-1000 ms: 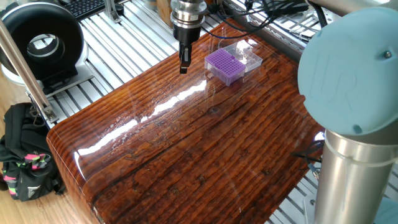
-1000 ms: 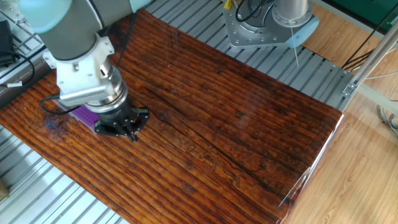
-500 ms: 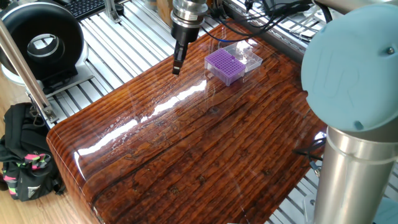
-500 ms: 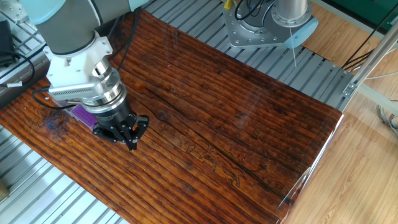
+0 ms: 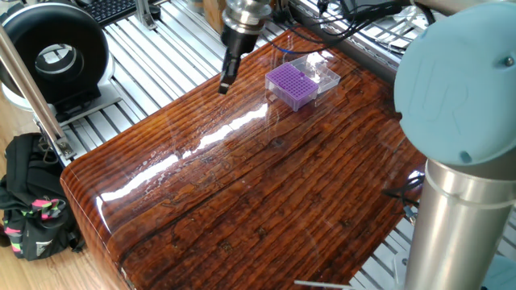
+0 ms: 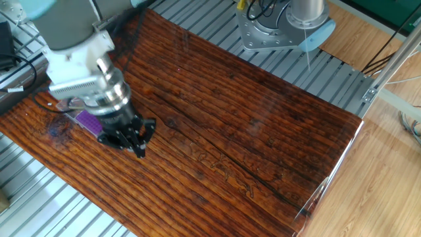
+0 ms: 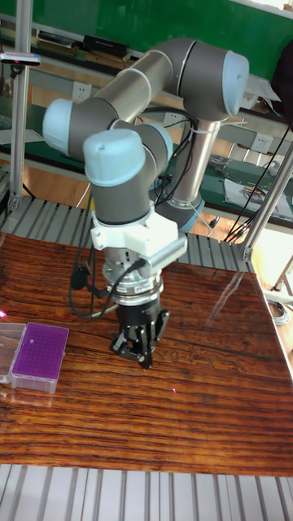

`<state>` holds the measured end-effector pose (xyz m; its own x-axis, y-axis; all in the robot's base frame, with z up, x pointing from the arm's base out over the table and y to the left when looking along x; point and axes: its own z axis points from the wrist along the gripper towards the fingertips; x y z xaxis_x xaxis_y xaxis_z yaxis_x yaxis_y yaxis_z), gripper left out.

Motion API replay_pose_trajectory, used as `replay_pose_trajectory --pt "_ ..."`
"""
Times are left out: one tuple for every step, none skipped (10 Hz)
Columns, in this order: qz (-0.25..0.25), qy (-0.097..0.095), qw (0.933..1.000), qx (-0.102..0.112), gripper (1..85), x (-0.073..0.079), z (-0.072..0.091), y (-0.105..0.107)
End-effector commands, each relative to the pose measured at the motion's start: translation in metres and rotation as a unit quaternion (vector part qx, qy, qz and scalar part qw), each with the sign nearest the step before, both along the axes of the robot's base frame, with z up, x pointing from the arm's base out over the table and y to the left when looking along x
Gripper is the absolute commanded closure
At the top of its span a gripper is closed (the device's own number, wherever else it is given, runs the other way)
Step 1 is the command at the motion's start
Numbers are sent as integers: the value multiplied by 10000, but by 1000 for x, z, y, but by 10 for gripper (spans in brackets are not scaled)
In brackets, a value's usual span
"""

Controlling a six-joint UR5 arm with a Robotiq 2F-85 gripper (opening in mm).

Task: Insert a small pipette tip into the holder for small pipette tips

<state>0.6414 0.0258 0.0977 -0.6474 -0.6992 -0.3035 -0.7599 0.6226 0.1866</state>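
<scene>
Claw hovers beside purple holder, unobstructed.

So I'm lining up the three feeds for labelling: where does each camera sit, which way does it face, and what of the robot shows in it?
One fixed view: high beside the arm's base, looking across the wooden table to the purple holder; the arm's grey column and blue cap loom at right, the gripper far off.
The other fixed view: high on the opposite side, looking back; wrist and gripper cover most of the holder.
Tall fixed view: raised above the table's front edge, facing the whole arm, fingers pointing down.
All three share gripper, holder and table.
</scene>
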Motion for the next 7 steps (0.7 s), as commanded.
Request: replay_pose_trajectory --pt "343 -125 9993 45 847 -7 9 -26" --pt "559 -202 9982 -31 847 -6 7 -33" --pt "781 -261 9966 -37 847 -7 6 -35" --pt "1054 -379 9936 -127 847 -8 5 -39" --pt "1204 -435 9916 -183 847 -9 5 -41" --pt "1208 -402 9915 -256 847 -10 3 -44" --pt "1205 -337 9915 -363 847 -10 2 -46"
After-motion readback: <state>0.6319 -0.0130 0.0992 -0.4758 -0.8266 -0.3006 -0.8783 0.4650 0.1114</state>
